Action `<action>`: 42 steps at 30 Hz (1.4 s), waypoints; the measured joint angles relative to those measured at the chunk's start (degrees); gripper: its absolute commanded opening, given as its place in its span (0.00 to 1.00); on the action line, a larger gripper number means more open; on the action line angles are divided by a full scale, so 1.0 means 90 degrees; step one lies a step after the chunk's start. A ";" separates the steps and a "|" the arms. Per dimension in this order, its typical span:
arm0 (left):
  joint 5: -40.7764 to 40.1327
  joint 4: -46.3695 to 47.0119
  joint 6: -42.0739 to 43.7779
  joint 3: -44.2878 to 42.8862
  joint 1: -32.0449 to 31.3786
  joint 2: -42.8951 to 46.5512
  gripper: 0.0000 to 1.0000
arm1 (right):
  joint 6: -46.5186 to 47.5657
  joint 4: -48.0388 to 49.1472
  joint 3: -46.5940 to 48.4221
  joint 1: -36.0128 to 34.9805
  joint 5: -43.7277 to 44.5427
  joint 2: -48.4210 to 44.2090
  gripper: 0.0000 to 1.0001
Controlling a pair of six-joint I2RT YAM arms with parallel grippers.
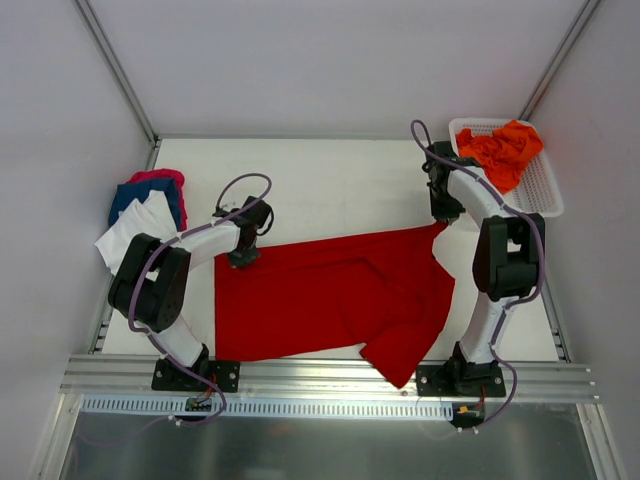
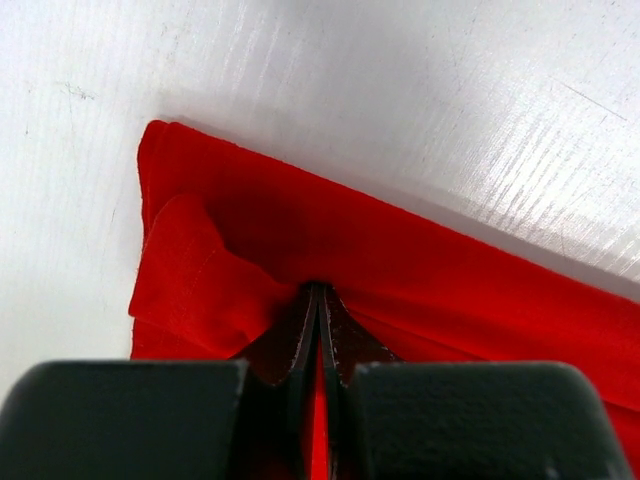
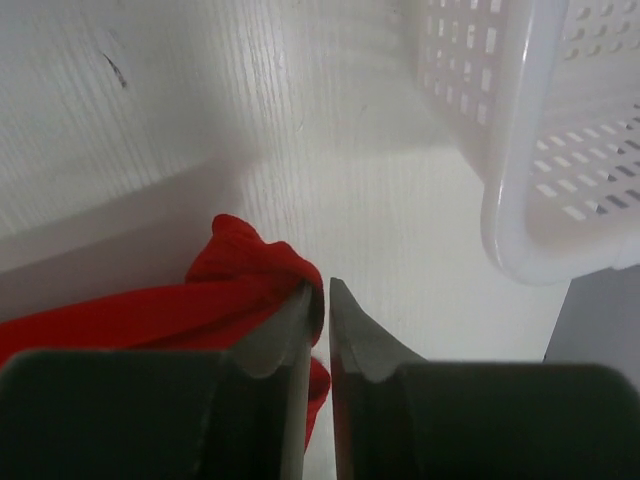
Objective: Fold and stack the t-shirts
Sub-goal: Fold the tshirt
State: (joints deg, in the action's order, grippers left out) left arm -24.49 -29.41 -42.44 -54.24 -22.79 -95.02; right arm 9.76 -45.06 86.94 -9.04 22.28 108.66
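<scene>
**Deep red tee spread flat, a gripper at each far corner**

**Top view.** You see the deep red t-shirt (image 1: 330,300) spread across the middle of the table (image 1: 330,180). One flap of it reaches past the table's near edge. The left gripper (image 1: 243,258) sits at the shirt's far left corner, and the right gripper (image 1: 442,218) at its far right corner. At the table's left edge lies a pile: a white t-shirt (image 1: 135,235) nearest, a blue t-shirt (image 1: 140,197) behind it, and a pink t-shirt (image 1: 160,177) farthest. In the far right corner, orange t-shirts (image 1: 505,150) lie crumpled in a white mesh basket (image 1: 545,195).

**Left wrist view.** The jaws are pressed together on a fold of the red cloth, which puckers at the tips. Beyond them the shirt's corner lies flat on the table.

**Right wrist view.** The jaws stand narrowly apart, with a slit of white table showing between the tips. A bunched corner of the red shirt touches the tip of the left-hand finger (image 3: 290,325). You cannot tell whether that corner is pinched. The basket's corner stands off to the right, apart from the cloth.
</scene>
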 measured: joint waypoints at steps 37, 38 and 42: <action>-0.0670 -0.0794 0.0095 0.0068 0.0170 0.1137 0.00 | -0.0083 -0.0335 -0.0041 0.0347 0.0192 -0.1940 0.75; -0.0668 -0.0816 0.0095 0.0080 0.0170 0.1188 0.00 | -0.0121 -0.0279 -0.0216 0.0347 -0.0073 -0.1960 0.75; -0.0665 -0.0843 0.0095 0.0104 0.0168 0.1358 0.00 | -0.0338 0.0078 -0.1183 0.0308 -0.1168 -0.2181 0.75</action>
State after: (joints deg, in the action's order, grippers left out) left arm -30.48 -36.99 -41.58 -53.30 -21.28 -82.81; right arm 6.72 -44.36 76.29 -6.26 11.77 89.03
